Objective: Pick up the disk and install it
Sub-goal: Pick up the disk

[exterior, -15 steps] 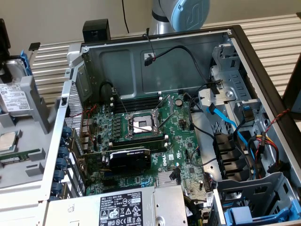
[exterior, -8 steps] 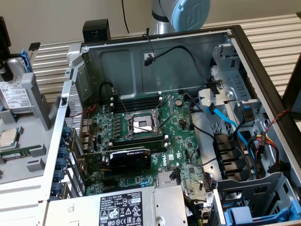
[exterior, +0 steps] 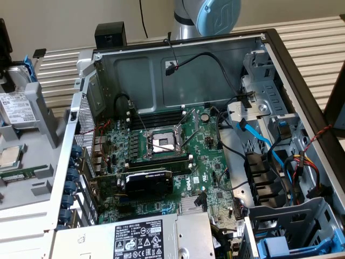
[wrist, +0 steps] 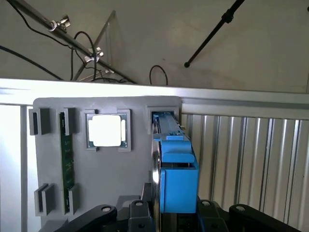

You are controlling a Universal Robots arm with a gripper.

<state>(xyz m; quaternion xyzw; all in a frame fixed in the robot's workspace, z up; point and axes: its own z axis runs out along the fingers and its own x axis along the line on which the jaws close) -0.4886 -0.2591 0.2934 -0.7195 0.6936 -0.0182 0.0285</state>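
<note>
The disk [wrist: 178,179], a silver drive clipped in a blue plastic frame, stands on edge in a slot of the grey holder [wrist: 120,169]. My gripper [wrist: 171,213] straddles it, one black finger against each side of the frame, shut on it. In the exterior view the disk [exterior: 16,108] shows its white label at the far left, leaning in the grey holder [exterior: 40,162], with the dark gripper [exterior: 4,54] just above it at the picture's edge.
The holder also carries a square processor chip [wrist: 105,130] and a green memory stick [wrist: 67,154]. The open computer case [exterior: 178,70] has its motherboard exposed, drive bays [exterior: 280,129] with blue and black cables on the exterior view's right, and a grey power supply [exterior: 145,237] at the front.
</note>
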